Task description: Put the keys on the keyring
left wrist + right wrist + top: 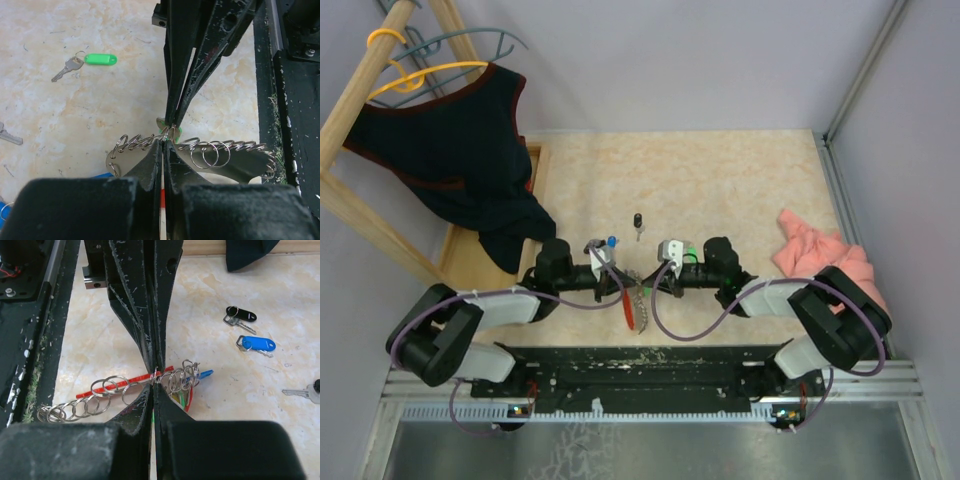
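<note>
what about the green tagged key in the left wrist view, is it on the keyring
No, the green-tagged key lies loose on the table, off the keyring.

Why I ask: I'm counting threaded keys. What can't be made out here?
- Top external: red-and-grey looped keyring too small for detail; left gripper and right gripper cover part.
- Left wrist: silver metal key, head cut off by left edge.
- Right wrist: coloured plastic tags partly hidden behind the right gripper's finger.
</note>
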You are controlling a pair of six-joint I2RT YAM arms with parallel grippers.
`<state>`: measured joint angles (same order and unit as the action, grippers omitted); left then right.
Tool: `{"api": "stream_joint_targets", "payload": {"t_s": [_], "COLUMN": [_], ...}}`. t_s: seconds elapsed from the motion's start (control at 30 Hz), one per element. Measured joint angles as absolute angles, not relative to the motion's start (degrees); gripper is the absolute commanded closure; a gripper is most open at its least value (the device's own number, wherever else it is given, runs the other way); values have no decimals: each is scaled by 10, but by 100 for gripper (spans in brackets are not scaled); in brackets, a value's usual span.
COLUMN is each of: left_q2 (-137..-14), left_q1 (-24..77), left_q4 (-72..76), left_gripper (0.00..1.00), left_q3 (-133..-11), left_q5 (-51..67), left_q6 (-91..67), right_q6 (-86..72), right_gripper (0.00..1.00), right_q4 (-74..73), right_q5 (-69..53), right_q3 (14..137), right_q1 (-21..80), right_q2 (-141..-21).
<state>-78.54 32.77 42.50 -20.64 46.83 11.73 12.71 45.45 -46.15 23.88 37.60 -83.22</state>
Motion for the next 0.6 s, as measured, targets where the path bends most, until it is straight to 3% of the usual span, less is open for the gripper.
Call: {"api": "stream_joint_targets", "payload": {"t_s": [0.6], "left_q2": [-812], "left_q1": [328], "left_q4": [466], "left_gripper": [98], "left_q3": [-206], "left_q5": [449], "left_q6": [60], "right_q6": [175], "right_gripper": [100], "right_q4": [386], "right_q5": [-423], "right_q3": [239], "right_q1": [389], "right_q2": [-812]}}
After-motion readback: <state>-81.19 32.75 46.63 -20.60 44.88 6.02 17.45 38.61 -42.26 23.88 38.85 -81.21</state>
